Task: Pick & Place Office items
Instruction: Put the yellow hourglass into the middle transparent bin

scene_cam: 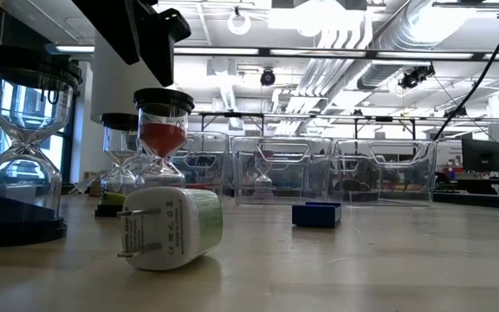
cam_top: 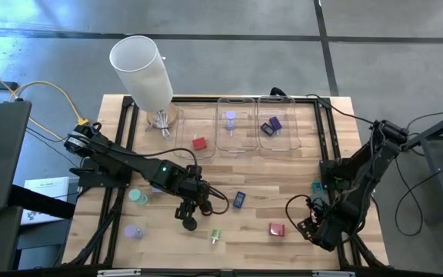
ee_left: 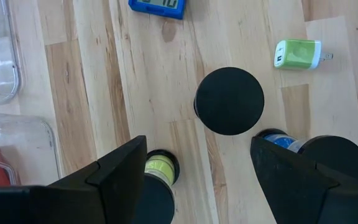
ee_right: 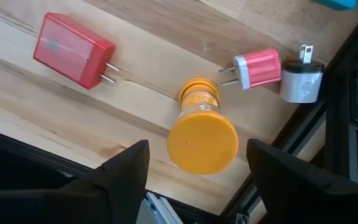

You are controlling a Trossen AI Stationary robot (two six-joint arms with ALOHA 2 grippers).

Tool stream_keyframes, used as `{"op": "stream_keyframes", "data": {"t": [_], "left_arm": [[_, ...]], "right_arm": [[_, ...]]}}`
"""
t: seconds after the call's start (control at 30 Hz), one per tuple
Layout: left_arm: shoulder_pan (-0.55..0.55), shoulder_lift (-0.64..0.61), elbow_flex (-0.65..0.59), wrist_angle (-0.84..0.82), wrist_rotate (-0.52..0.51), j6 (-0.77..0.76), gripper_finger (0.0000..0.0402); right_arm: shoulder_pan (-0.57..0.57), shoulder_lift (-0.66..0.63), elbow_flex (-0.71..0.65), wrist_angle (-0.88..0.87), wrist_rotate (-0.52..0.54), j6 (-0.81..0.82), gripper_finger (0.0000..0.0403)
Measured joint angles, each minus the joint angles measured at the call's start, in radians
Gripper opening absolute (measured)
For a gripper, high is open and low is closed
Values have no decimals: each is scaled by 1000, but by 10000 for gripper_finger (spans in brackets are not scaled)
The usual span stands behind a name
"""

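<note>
Left gripper (ee_left: 194, 171) hanging over the front-middle of the table, jaws well apart, nothing between them. Directly under it, a black round disc (ee_left: 229, 101) (top of a small sand timer, by the look of the low view), untouched so far. Two more timers right by the fingers (ee_left: 122, 177): one with yellow-green inside (ee_left: 159, 167), one with blue (ee_left: 283, 140). Beyond those, a green plug piece (ee_left: 297, 54) and the edge of a blue block (ee_left: 158, 6).

Right gripper (ee_right: 194, 168) down at the front right corner, also spread wide and empty, hovering above an orange-capped timer (ee_right: 202, 140) standing upright. Near that, a red plug block (ee_right: 72, 50), a pink one (ee_right: 257, 68) and a grey-and-black adapter (ee_right: 302, 81) up against the black frame rail (ee_right: 347, 93).

Rest of the office items scattered over the light wooden table (cam_top: 252, 173): lavender cap (cam_top: 134, 231) and teal cap (cam_top: 138, 197) on the left, another teal bit (cam_top: 316, 187) on the right. Three clear trays (cam_top: 237, 123) along the back edge, holding a red block (cam_top: 199, 143), a lavender timer (cam_top: 230, 119) and purple pieces (cam_top: 271, 124). Big white cylinder (cam_top: 142, 71) at the back left.

Behind it all, a bright workshop: white ceiling ducts (scene_cam: 353, 39), strip lights, benches far off.
</note>
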Motion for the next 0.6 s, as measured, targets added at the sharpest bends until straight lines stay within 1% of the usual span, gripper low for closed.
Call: {"op": "stream_keyframes", "data": {"t": [0.3, 0.6], "left_arm": [[0, 0, 0, 0, 0, 0, 280], [0, 0, 0, 0, 0, 0, 280]], "right_arm": [[0, 6, 0, -5, -3, -4, 258], [0, 63, -1, -8, -15, -50, 258]]}}
